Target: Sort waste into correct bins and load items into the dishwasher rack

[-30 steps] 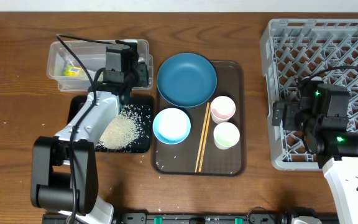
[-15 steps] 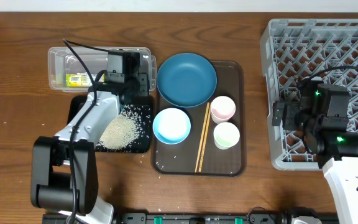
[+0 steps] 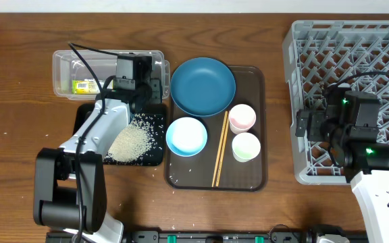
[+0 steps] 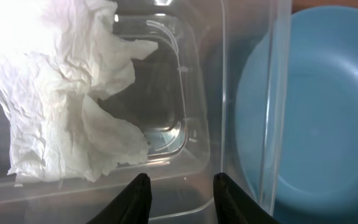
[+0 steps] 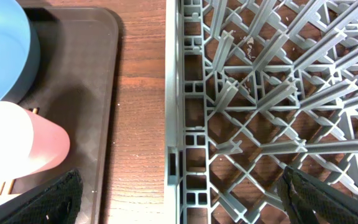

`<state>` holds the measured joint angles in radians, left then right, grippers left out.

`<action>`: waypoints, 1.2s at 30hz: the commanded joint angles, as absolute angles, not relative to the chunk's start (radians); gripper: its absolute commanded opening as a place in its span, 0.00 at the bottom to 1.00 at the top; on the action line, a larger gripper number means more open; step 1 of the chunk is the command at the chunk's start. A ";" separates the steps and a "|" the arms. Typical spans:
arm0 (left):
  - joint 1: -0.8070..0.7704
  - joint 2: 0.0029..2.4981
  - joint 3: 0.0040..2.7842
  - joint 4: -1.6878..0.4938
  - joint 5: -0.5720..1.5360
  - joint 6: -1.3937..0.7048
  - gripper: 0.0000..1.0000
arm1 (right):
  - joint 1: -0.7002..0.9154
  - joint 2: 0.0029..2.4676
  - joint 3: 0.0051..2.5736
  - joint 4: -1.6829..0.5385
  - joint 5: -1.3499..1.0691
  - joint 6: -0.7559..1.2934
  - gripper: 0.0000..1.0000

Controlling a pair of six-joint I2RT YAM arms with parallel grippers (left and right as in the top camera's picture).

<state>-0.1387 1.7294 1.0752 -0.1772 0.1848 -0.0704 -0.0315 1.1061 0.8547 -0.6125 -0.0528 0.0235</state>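
Overhead: your left gripper [image 3: 138, 74] hangs over the right end of the clear tub [image 3: 107, 66]. The snack wrapper [image 3: 82, 86] lies in the tub off to its left. The rice heap [image 3: 128, 142] sits on the black tray [image 3: 84, 116], back toward the arm. To the gripper's right, the brown tray [image 3: 258, 101] holds the blue plate [image 3: 203, 86], bowl [image 3: 186, 136], pinkish cup [image 3: 242, 117], whitish cup [image 3: 246, 146] and chopsticks [image 3: 219, 154]. Your right gripper [image 3: 306, 125] sits at the left wall of the grey rack [image 3: 356, 47].

Left wrist: fingers [image 4: 138, 200] parted, nothing between them. The crumpled tissue [image 4: 67, 112] lies in the tub ahead-left of the tips.

Right wrist: fingers [image 5: 51, 202] spread wide, empty. The rack wall runs between them.
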 commanded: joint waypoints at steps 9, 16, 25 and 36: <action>-0.142 1.613 1.082 -0.175 0.198 -0.057 0.36 | -0.014 1.105 0.875 -0.612 -0.060 0.041 0.99; -0.159 1.614 1.082 -0.062 0.199 -0.057 0.37 | -0.014 1.105 0.875 -0.613 -0.060 0.041 0.99; -0.204 1.665 1.082 0.010 0.137 -0.056 0.37 | -0.014 1.105 0.875 -0.613 -0.060 0.041 0.99; -0.204 1.745 1.082 -0.009 0.138 -0.056 0.38 | -0.014 1.105 0.875 -0.613 -0.060 0.041 0.99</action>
<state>-0.2050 1.7393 1.0752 -0.0032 0.1501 -0.0704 -0.0315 1.1061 0.8547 -0.6125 -0.0528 0.0265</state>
